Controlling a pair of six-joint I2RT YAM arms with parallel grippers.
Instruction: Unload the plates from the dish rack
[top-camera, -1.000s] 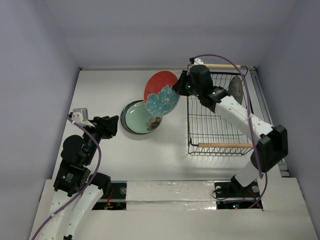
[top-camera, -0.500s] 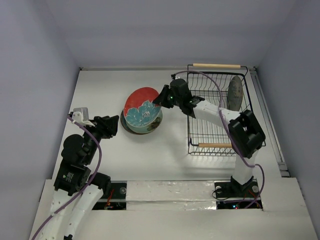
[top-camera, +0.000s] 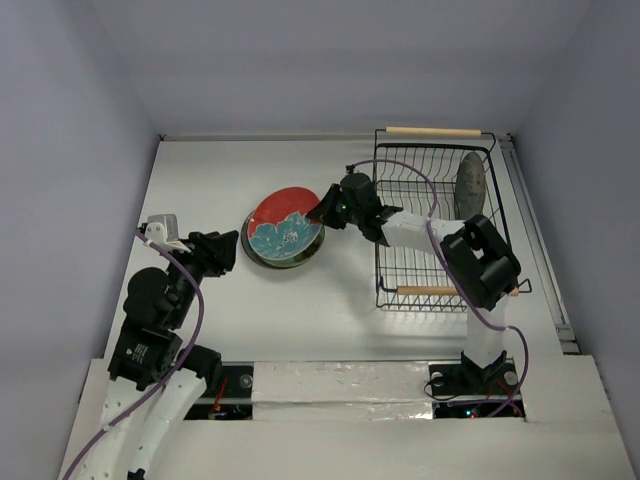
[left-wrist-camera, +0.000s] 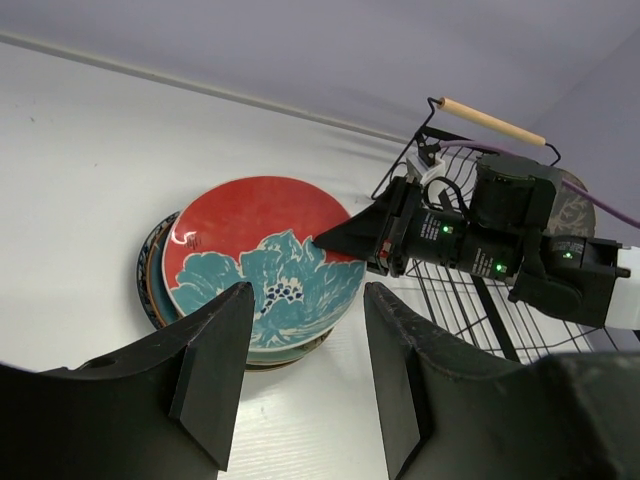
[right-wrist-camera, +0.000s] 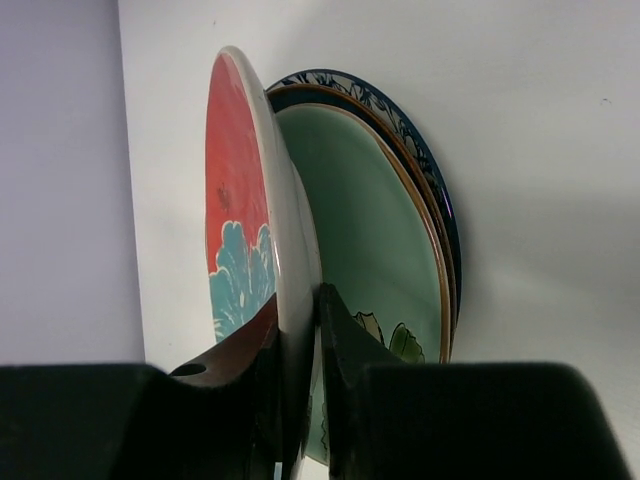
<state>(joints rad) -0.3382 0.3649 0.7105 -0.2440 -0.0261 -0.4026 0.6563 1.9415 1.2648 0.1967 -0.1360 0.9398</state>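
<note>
My right gripper (top-camera: 327, 207) is shut on the rim of the red plate with the blue flower (top-camera: 283, 222), holding it tilted just over a stack of plates (top-camera: 258, 252) left of the dish rack (top-camera: 432, 225). In the right wrist view the fingers (right-wrist-camera: 345, 340) pinch the red plate (right-wrist-camera: 245, 200) above the mint green plate (right-wrist-camera: 370, 215), with a blue-rimmed plate (right-wrist-camera: 425, 165) beneath. The dark grey plate (top-camera: 470, 183) stands upright in the rack. My left gripper (top-camera: 228, 250) is open and empty, left of the stack; its view shows the red plate (left-wrist-camera: 262, 260).
The rack's wooden handles (top-camera: 433, 131) lie at its far and near ends. Its black wire wall (left-wrist-camera: 450, 305) shows in the left wrist view behind my right arm. Grey walls close in the table on three sides.
My right gripper has carried the red plate down and left, from high beside the rack to nearly flat over the stack. The left arm has not moved.
</note>
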